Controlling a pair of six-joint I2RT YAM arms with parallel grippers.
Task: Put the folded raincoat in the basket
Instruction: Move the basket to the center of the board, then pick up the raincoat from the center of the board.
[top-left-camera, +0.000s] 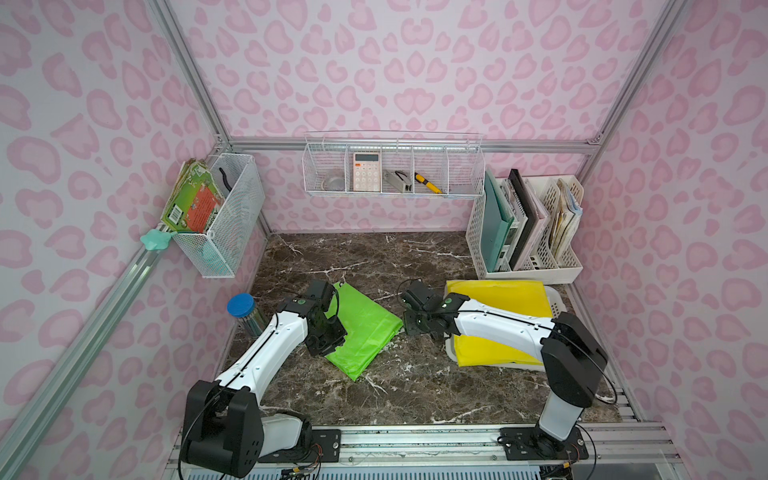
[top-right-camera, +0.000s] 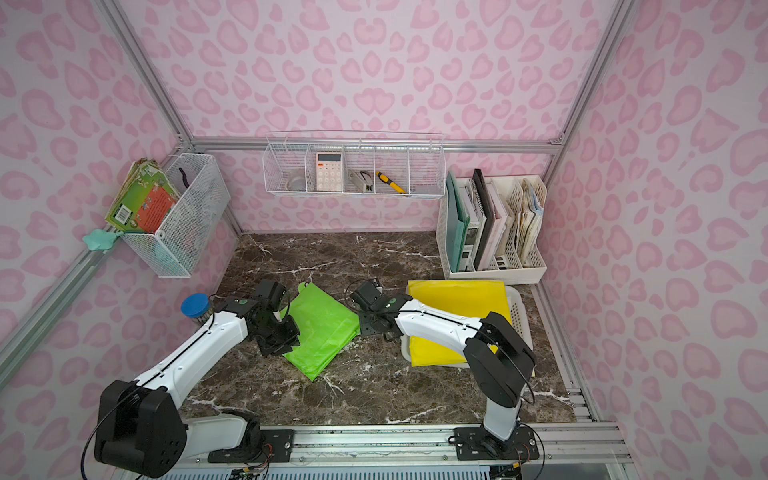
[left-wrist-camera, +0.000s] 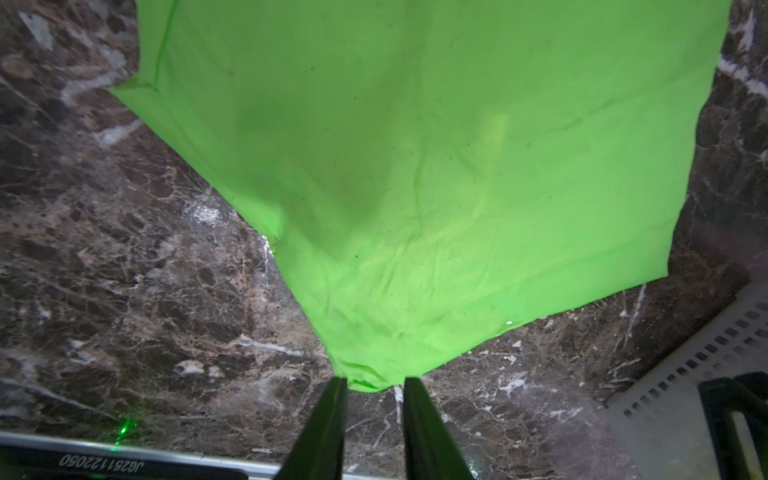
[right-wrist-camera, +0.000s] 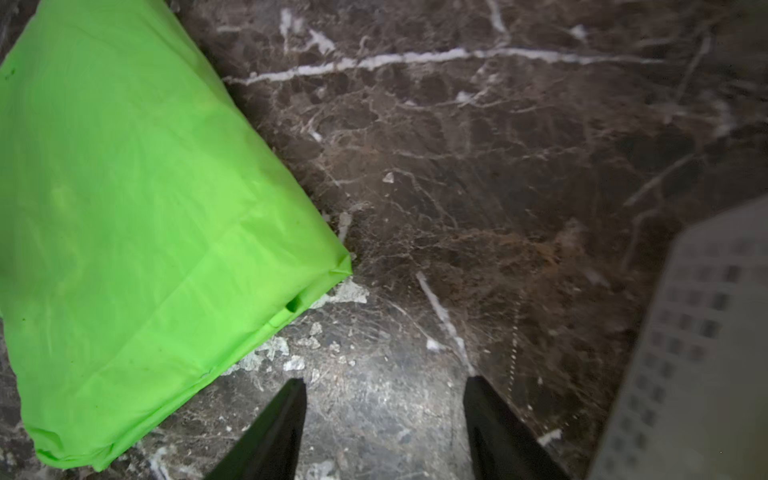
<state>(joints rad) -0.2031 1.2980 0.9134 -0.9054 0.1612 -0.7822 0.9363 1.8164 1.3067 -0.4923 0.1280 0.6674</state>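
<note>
A folded green raincoat (top-left-camera: 365, 328) (top-right-camera: 322, 328) lies flat on the marble table between my two arms. My left gripper (top-left-camera: 328, 344) (left-wrist-camera: 375, 381) sits at its left edge; the jaws stand a little apart, with a corner of the raincoat (left-wrist-camera: 415, 166) at the fingertips. My right gripper (top-left-camera: 409, 326) (right-wrist-camera: 384, 380) is open over bare marble, just right of the raincoat (right-wrist-camera: 137, 216). The pale perforated basket (top-left-camera: 557, 298) (top-right-camera: 519, 316) stands at the right under my right arm. Its wall shows in both wrist views (left-wrist-camera: 681, 374) (right-wrist-camera: 702, 332).
A folded yellow sheet (top-left-camera: 498, 301) lies across the basket. A blue-lidded jar (top-left-camera: 242, 308) stands left of my left arm. A white file holder (top-left-camera: 528, 226) fills the back right corner. Wire baskets (top-left-camera: 392, 166) (top-left-camera: 224, 216) hang on the walls.
</note>
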